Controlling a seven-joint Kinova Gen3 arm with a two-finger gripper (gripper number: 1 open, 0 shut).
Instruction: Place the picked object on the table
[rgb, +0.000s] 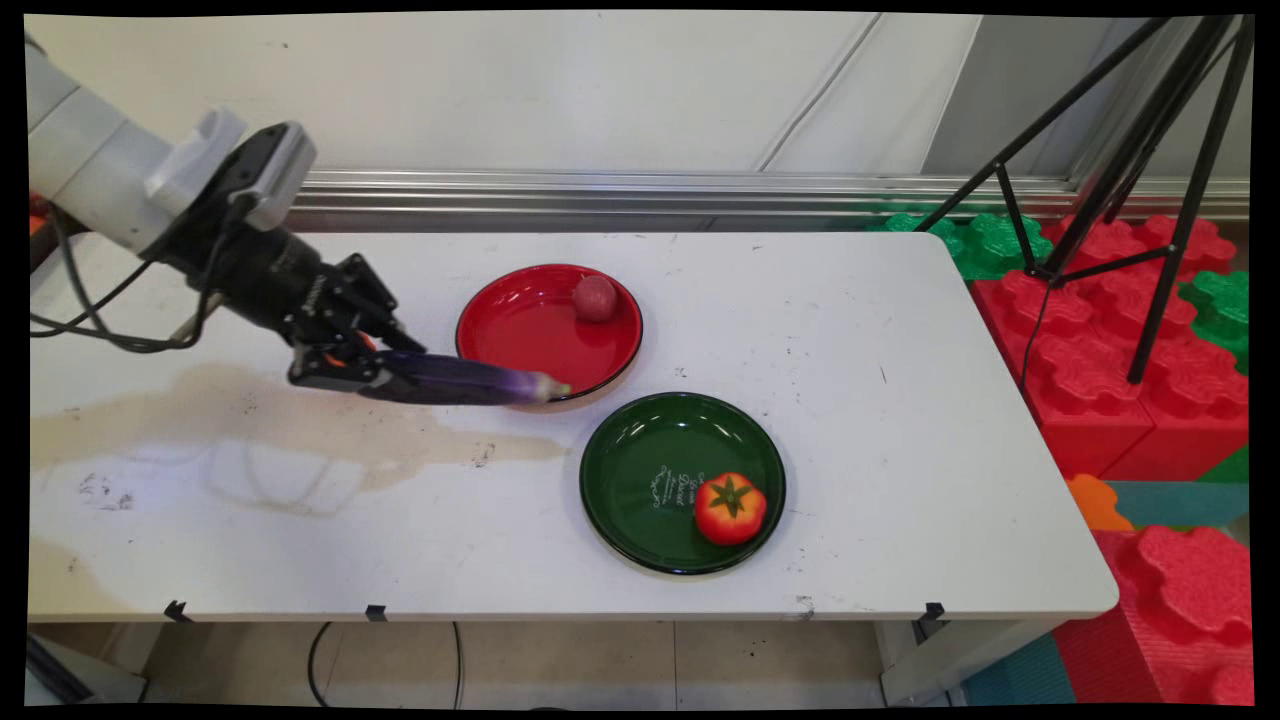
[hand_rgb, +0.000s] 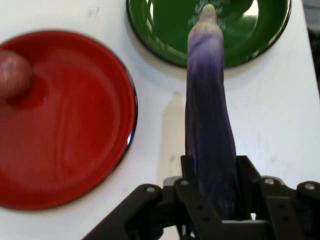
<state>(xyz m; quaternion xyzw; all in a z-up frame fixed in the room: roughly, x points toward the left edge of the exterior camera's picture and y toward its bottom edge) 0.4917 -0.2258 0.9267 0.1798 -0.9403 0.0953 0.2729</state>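
Near edge first: lower centre of the main view, a dark green round glazed plate (rgb: 640, 470) sits on the white table (rgb: 900, 400), with a red plastic-looking tomato with a green star calyx (rgb: 730, 508) on its lower right part. Tomato touches the plate only, well apart from me.

Mid frame, left of centre: my black two-finger gripper (rgb: 345, 372) is clamped on the thick end of a long purple eggplant with a pale tip (rgb: 465, 383). It lies roughly level, held off the table, tip pointing right, reaching the lower left rim of the red plate in the picture. In the hand view the eggplant (hand_rgb: 210, 125) runs up from my fingers (hand_rgb: 247, 172) at bottom centre, its tip over the green plate (hand_rgb: 260, 35) at the top.

Handling, my judgement: looks like a light toy, smooth and glossy so likely slippery, stiff enough not to droop. I hold it at one end, so it is a long lever and may swivel; a grip nearer the middle would sit steadier.

Further back, upper centre: a red round glossy plate (rgb: 520, 330), a small dull pinkish-red ball-shaped fruit (rgb: 595, 298) on its upper right part. The two plates sit just beside each other, not touching.

Far right: black tripod legs (rgb: 1150, 200) over red and green foam blocks (rgb: 1090, 350).
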